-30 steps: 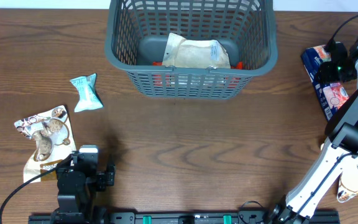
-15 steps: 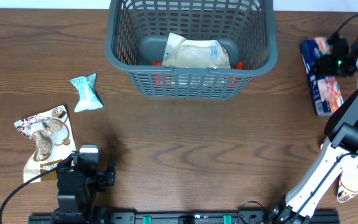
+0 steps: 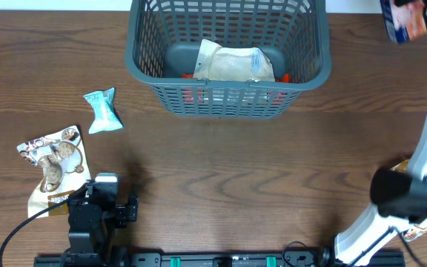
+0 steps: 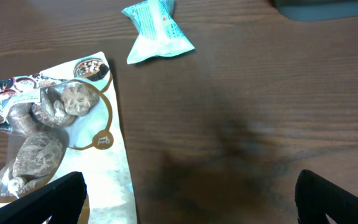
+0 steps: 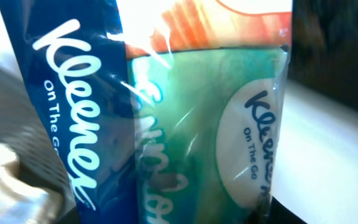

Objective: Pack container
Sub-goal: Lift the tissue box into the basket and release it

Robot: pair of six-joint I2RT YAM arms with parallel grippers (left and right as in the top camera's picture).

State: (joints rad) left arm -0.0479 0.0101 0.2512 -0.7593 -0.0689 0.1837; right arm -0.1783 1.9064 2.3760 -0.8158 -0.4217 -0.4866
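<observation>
Dark grey slatted container (image 3: 228,100) sits on the bench (image 3: 258,178), off to the left of the raised right hand (image 3: 419,16) and holding a beige pouch (image 3: 232,63). That hand grips a Kleenex tissue pack (image 5: 166,124). Spread wide, the left hand (image 4: 188,202) has a mushroom packet (image 4: 48,124) at its left and a teal sachet (image 4: 157,28) ahead.

The container (image 3: 228,100) is dark grey lattice, the packet (image 3: 232,65) inside cream over what may be red-orange, the small pouch (image 3: 103,110) pale teal, the mushroom bag (image 4: 48,143) brown and white, the tissue pack (image 5: 185,124) navy with white lettering, green and orange panels.
</observation>
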